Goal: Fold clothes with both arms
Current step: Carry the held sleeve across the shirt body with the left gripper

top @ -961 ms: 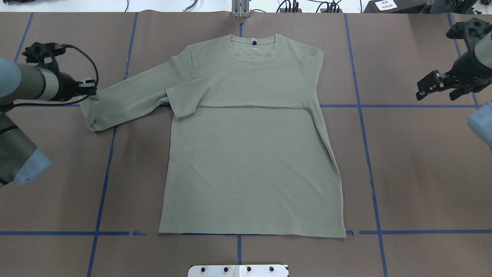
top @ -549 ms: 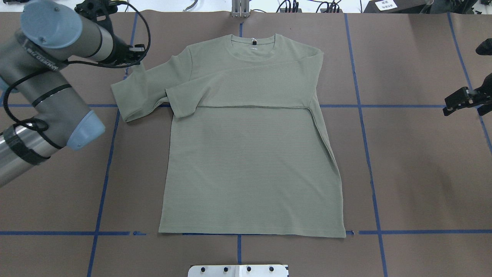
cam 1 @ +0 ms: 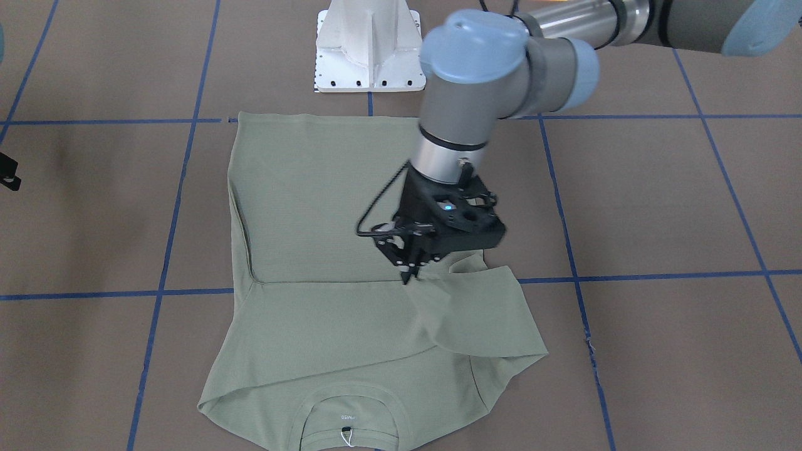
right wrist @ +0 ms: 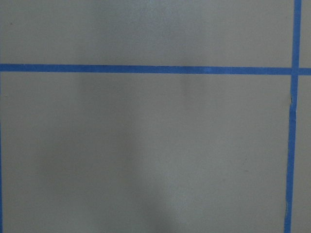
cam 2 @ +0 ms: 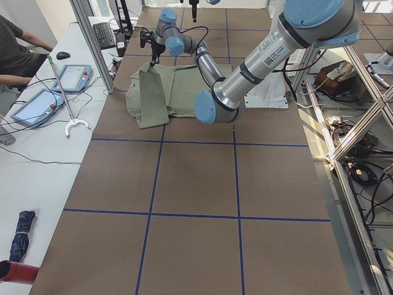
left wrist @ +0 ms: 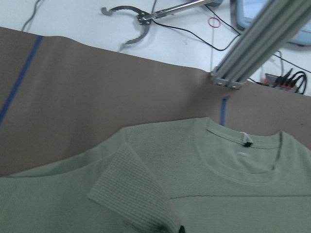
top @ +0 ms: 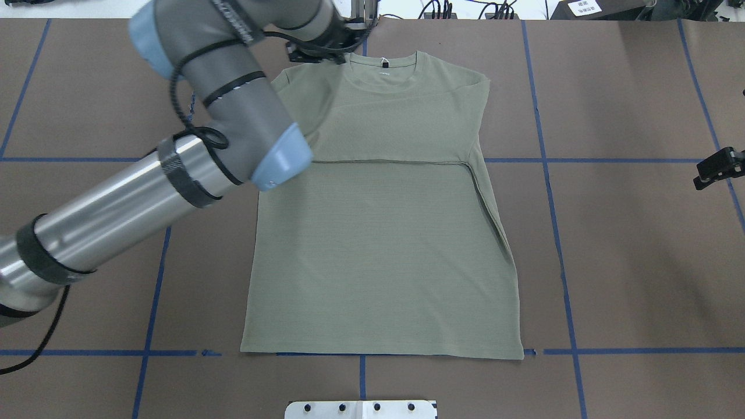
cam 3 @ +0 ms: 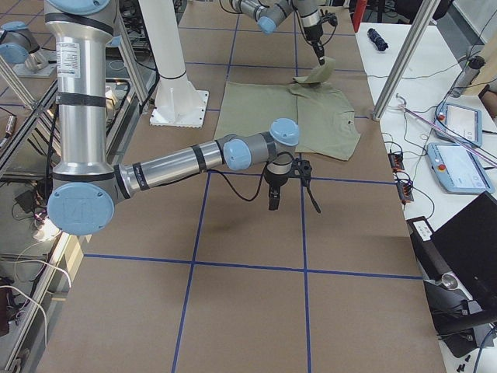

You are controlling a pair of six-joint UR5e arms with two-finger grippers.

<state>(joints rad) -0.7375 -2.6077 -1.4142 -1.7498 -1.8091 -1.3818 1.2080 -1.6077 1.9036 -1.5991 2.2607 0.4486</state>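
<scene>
Sage-green knit shirt (top: 378,244) lies flat on the table (top: 611,262), hem twd the white base (cam 1: 369,50). Its round collar (top: 384,73) is at the far side, w/ a small white label (cam 1: 344,432) at the neck. One sleeve is already folded across the chest; its edge makes a straight line across the body.

The other sleeve (cam 1: 482,313), on the robot's left, is up off the table. L end effector (cam 1: 410,274) has its fingers closed narrow on the cuff end and holds it above the shirt's middle, just beside that fold line. From the pinch the cloth drapes down & back to the shoulder, loose and creased. L wrist view shows the plain sleeve cloth close up, collar beyond it. L arm (top: 116,209) reaches in over the shirt's left edge.

R end effector (top: 717,167) hangs well apart from the shirt, over bare table on the robot's right, touching nothing. Only part of it shows in the overhead view, so can't tell if wide or narrow. R wrist view: just brown paper & blue tape lines (right wrist: 146,69).
</scene>
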